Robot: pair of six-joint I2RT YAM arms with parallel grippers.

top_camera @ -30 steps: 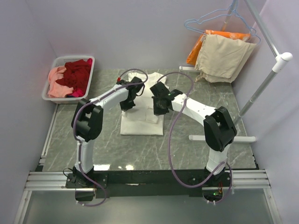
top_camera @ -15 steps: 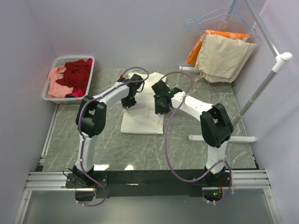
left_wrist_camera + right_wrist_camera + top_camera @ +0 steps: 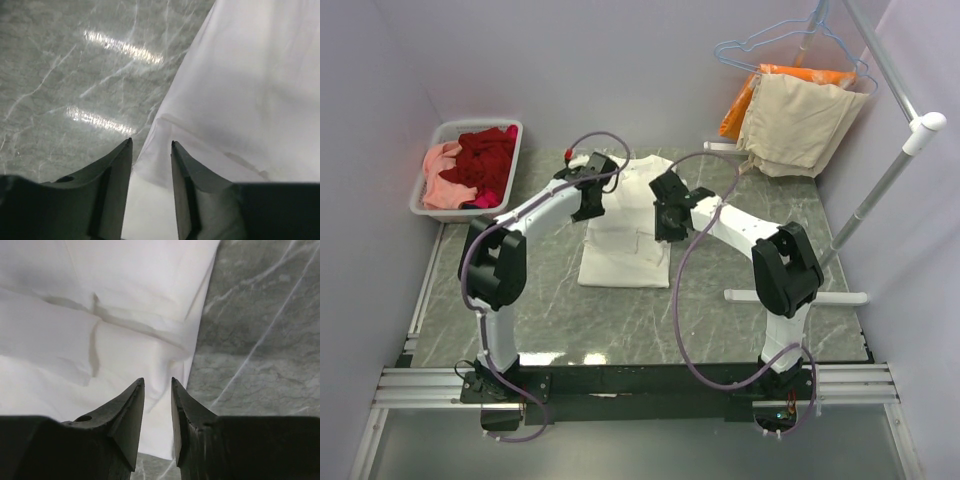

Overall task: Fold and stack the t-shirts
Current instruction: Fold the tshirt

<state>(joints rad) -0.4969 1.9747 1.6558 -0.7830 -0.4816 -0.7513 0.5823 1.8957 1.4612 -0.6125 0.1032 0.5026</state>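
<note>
Left tool over white tee's left edge, right tool over its right edge, each parted a crack w/ nothing pinched. Tee lies flat mid-tabletop, long axis running near-to-far betw. the arms, so each tool has its own side, about equally close. Wrist cams show cloth edge right under the tips. Only top cam shows red tee & pink tee in basket, far left.
</note>
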